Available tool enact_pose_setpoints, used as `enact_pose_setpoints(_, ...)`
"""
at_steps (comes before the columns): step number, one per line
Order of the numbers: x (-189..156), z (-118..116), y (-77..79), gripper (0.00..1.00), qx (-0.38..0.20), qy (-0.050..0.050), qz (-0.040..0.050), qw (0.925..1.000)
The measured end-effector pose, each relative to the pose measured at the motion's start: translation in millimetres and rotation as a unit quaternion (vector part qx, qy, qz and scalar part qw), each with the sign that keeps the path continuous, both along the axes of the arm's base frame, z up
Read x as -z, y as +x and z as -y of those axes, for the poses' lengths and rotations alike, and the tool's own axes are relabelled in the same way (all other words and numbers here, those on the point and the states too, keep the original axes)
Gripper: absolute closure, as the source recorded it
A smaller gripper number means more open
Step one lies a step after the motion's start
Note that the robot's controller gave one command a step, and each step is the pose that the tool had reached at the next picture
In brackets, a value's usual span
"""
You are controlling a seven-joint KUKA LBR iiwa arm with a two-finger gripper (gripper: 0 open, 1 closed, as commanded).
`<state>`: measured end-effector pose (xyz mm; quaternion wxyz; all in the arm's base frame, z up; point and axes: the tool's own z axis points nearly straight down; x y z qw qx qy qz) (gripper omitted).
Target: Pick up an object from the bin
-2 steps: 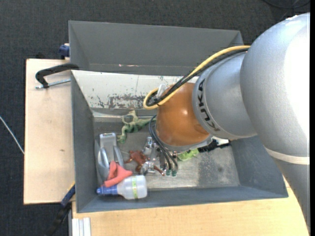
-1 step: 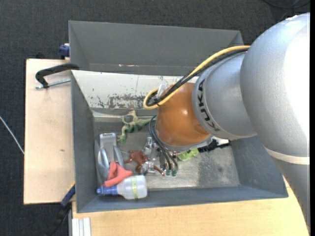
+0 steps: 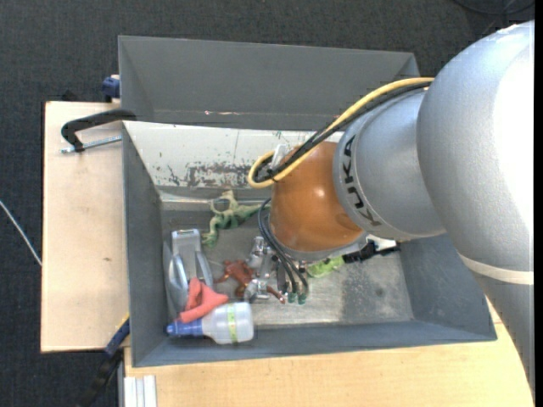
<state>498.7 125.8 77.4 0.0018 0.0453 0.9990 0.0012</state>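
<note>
- Jaws sit low in the bin point(image 3: 142, 253), just beside a small reddish-brown piece point(image 3: 235, 271), probably lined up to grab.
- Wide or narrow? Can't tell.

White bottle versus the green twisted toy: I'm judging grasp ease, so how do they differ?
The white bottle is bulky, smooth, blue-capped, lying on its side by the front wall; the green toy is thin, twisted, near the back wall. Both rest on the bin floor.
</note>
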Motion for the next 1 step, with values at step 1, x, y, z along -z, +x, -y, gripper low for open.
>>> enact_pose_setpoints(1, -15.6, 0.9, -2.1, 1.00, 0.000, -0.002, -0.0040, 1.0000)
